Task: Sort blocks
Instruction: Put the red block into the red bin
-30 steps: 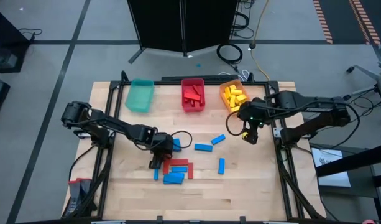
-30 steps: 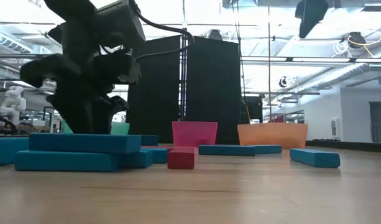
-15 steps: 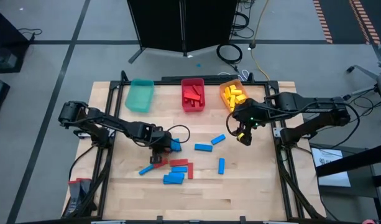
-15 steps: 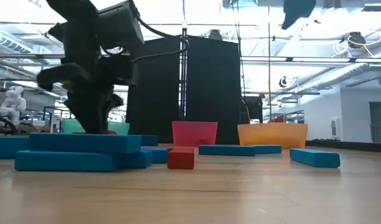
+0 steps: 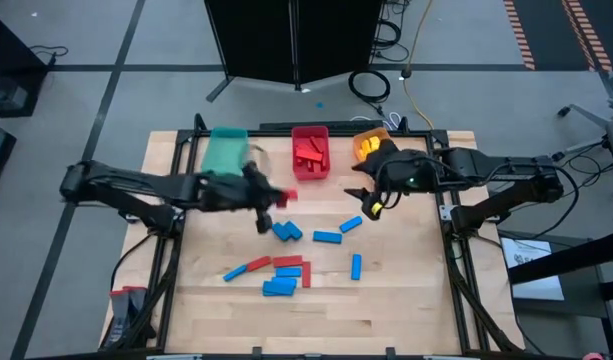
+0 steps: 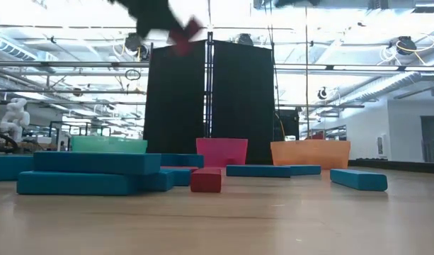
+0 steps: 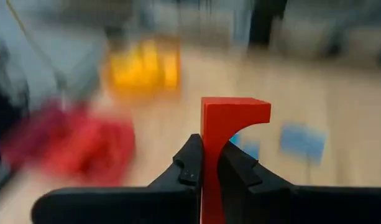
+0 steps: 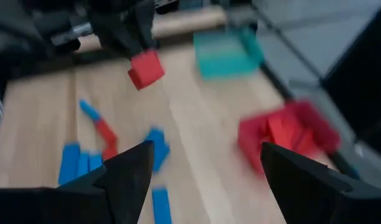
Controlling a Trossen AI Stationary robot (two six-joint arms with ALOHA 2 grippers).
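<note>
Sorting well advanced: red bin (image 5: 309,152) and orange bin (image 5: 371,143) stocked, teal bin (image 5: 225,152) apparently bare; left gripper (image 5: 271,197) clamps a red block (image 7: 232,127), right gripper (image 5: 370,200) spread and unladen, roughly seven blue blocks (image 5: 327,237) and three red bars (image 5: 286,261) on the table (image 5: 406,300).

Left pincer (image 7: 210,163) clamps upright red block (image 7: 230,127); blurred bins, blue blocks beyond.

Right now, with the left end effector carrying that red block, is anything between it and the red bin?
Nothing visible. The left end effector holds the red block raised above the table, just beside the red bin. The loose blue blocks lie nearer the table's middle, and the right end effector hangs on the bin's other side.
</note>
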